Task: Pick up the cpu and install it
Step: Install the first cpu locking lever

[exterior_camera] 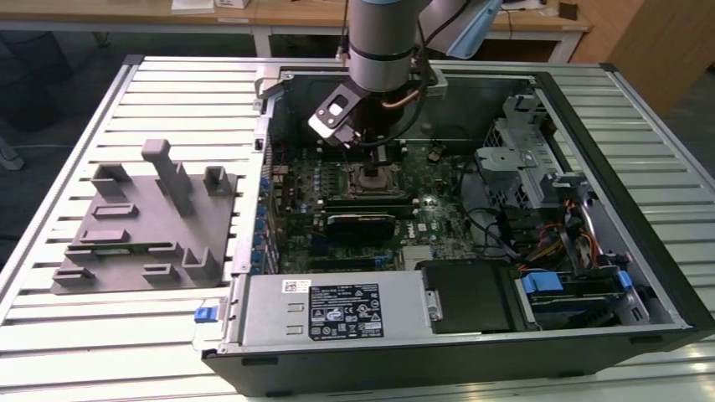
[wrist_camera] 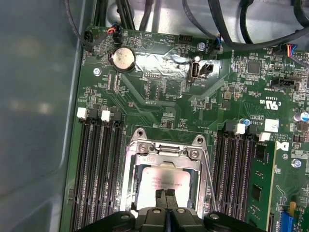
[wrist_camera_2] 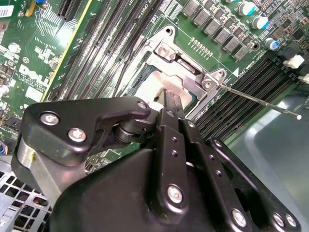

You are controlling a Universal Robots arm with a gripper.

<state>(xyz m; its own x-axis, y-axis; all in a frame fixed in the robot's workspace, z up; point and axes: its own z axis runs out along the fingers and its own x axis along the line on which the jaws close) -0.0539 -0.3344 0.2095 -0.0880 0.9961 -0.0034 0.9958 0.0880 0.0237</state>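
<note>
I'm working over a pale slatted table (exterior_camera: 167, 84), with wooden desks (exterior_camera: 301, 12) along the back of the room. On the table lies an open computer case (exterior_camera: 447, 364), its motherboard (exterior_camera: 447, 209) facing up. Beside the case, toward the exterior view's left, a grey plastic holder (exterior_camera: 146, 226) rests on the slats. A silver box with a black label (exterior_camera: 335, 310) fills the case's near edge, and a tangle of cables (exterior_camera: 537, 243) crowds the exterior view's right end.

My arm (exterior_camera: 386, 42) reaches down into the case. In both wrist views my fingers (wrist_camera: 161, 198) (wrist_camera_2: 173, 104) are pressed together, their tips on the top of the cpu (wrist_camera: 161, 179) (wrist_camera_2: 147, 92), which lies flat inside the socket frame (wrist_camera: 164, 147) (wrist_camera_2: 178, 58). A thin wire lever (wrist_camera_2: 260, 101) (wrist_camera: 207, 179) juts out along one side of the frame, close to my fingers. Rows of black memory slots (wrist_camera: 96, 169) flank the socket on both sides, with one green memory stick (wrist_camera: 260, 179) seated beyond them and a coin battery (wrist_camera: 121, 58) further up the board
</note>
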